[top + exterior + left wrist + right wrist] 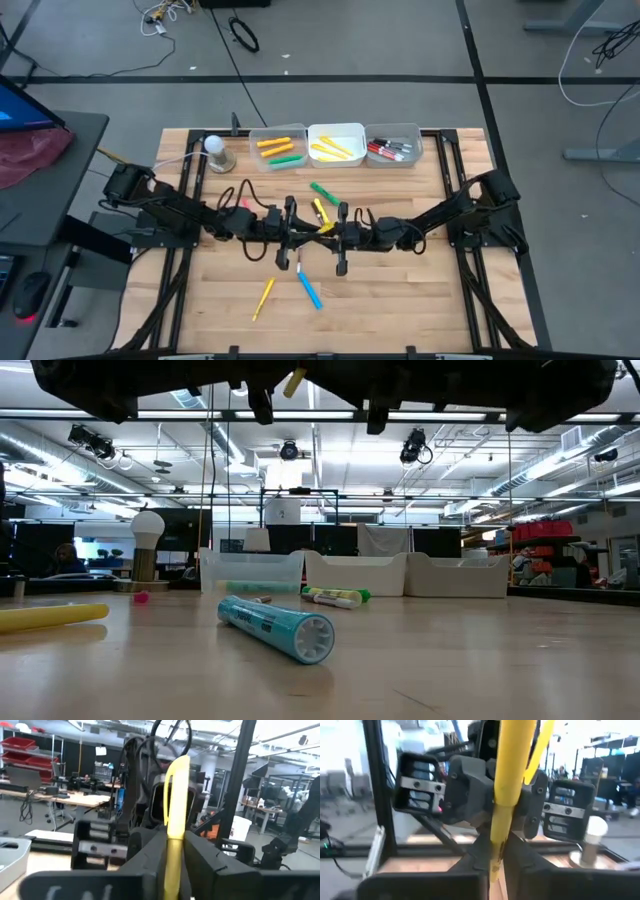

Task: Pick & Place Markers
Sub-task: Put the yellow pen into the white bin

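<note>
L gripper (pixel 172 851) & R gripper (pixel 497 852) meet mid-table, each clamped on a thin yellow plastic marker (pixel 175 815), possibly the same one; smooth teal marker (pixel 275 627) lies below.

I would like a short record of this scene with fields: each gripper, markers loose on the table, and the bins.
left gripper: raised over table centre, shut on a yellow marker
right gripper: facing it, shut on the same yellow marker
loose markers: blue marker, yellow-orange marker, green marker
bins: left bin, middle bin, right bin, side by side along the far edge, each holding markers
</note>
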